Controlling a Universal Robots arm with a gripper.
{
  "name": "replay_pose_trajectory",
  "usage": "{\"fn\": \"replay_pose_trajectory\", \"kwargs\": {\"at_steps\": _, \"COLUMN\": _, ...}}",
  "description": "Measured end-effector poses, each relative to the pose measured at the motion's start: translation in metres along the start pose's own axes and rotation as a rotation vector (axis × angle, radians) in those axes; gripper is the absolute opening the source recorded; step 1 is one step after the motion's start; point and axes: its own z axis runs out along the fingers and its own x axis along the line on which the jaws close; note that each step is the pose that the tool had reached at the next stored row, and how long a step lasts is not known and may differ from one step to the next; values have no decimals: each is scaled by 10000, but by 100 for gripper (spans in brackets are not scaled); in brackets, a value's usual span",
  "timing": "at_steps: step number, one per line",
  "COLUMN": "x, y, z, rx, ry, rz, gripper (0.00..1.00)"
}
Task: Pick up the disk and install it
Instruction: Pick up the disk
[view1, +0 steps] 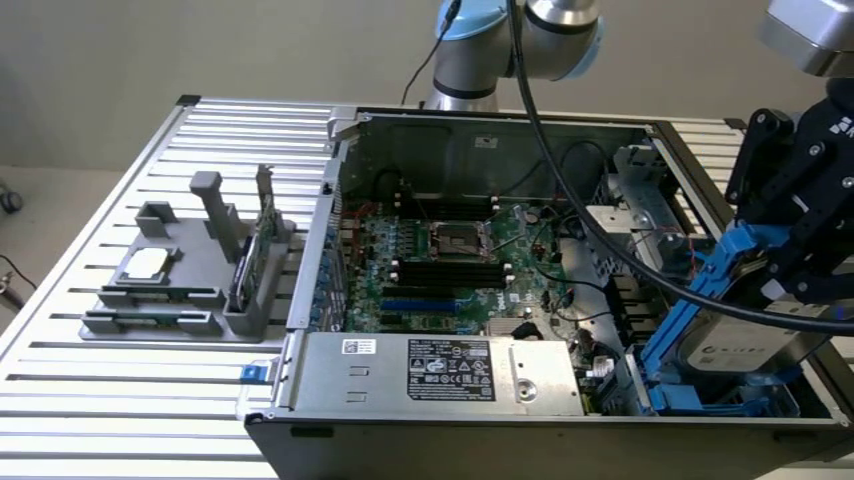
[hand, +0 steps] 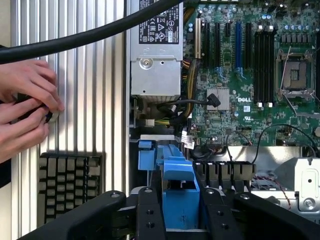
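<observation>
The disk (view1: 750, 352) is a silver-grey drive in a blue plastic frame (hand: 179, 192). It hangs tilted over the drive bay at the front corner of the open computer case (view1: 334, 180), on the exterior view's right. My gripper (view1: 790, 262) is shut on the disk's upper end. In the wrist view the blue frame sits between the two black fingers (hand: 149, 215), and my gripper (hand: 179, 212) points down into the case. The lower end of the disk reaches in among the blue bay rails (view1: 667, 395).
Inside the case lie the motherboard (view1: 441, 250) and the power supply (view1: 441, 370). A grey fixture (view1: 160, 300) on the slatted table holds a processor chip (view1: 147, 265) and a green card (view1: 260, 250). A person's hands (hand: 25, 107) and a keyboard (hand: 67, 185) are beside the case.
</observation>
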Motion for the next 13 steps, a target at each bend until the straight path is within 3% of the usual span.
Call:
{"fn": "replay_pose_trajectory", "kwargs": {"at_steps": 6, "x": -22, "y": 7, "z": -75, "rx": -88, "ry": -2, "rz": -2, "gripper": 33}}
{"fn": "replay_pose_trajectory", "kwargs": {"at_steps": 13, "x": -23, "y": 10, "z": -106, "rx": -136, "ry": 4, "rz": -4, "gripper": 33}}
